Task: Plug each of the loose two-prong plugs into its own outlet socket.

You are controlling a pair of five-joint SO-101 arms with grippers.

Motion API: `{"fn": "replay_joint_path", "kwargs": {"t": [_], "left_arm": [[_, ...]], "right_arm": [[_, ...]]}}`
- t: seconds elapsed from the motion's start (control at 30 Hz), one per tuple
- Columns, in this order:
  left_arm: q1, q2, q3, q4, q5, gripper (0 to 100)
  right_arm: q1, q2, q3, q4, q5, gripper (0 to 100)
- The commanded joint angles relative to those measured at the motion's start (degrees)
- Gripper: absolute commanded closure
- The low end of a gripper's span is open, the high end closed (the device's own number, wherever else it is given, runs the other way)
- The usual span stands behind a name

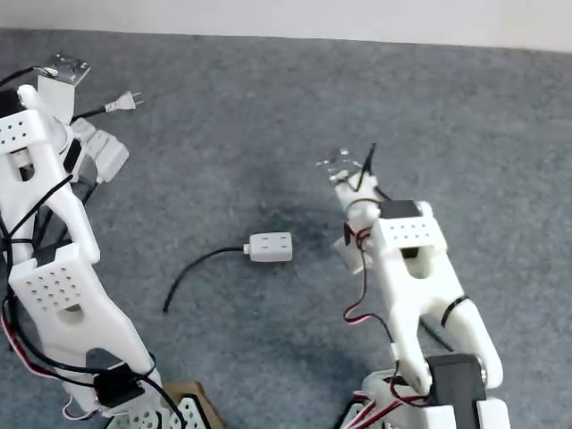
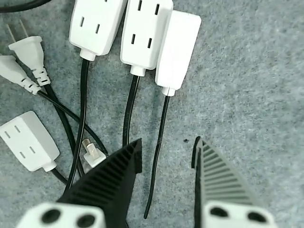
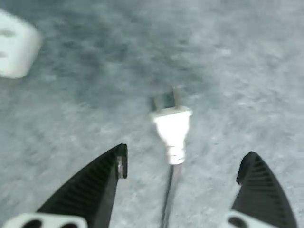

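Observation:
In the left wrist view my left gripper [image 2: 166, 152] hangs open over the grey carpet, with a thin black cord [image 2: 156, 156] running between its fingers. Ahead of it lie three white outlet sockets [image 2: 142, 31] side by side, and a further socket [image 2: 26, 140] to one side. Two white two-prong plugs [image 2: 28, 50] lie near them, and a small plug [image 2: 92, 152] sits by the black finger. My right gripper [image 3: 185, 161] is open above a loose white plug [image 3: 172, 128], its prongs pointing away. A single white socket [image 1: 270, 247] lies mid-carpet.
Black cords [image 2: 80, 109] cross under the left gripper. Another plug [image 1: 121, 105] lies at the far left of the carpet near the left arm [image 1: 54, 268]. The right arm [image 1: 402, 241] stands right of the middle socket. Bare carpet stretches to the far right.

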Motion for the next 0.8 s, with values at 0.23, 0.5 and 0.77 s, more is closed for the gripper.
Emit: {"fn": "replay_joint_path", "kwargs": {"t": [0.23,0.5,0.77], "left_arm": [[-2.15,-0.57,-1.71,-0.53,-0.79,81],[-2.86,-0.48,-1.71,-0.88,-0.79,81],[-2.33,-0.48,-1.71,-0.53,-0.62,81]], "right_arm": [[1.1,15.08,-16.4,12.44,18.37,64.1],[9.8,17.1,-24.92,18.33,21.98,64.1],[5.58,17.27,-15.87,9.19,21.45,64.2]]}}
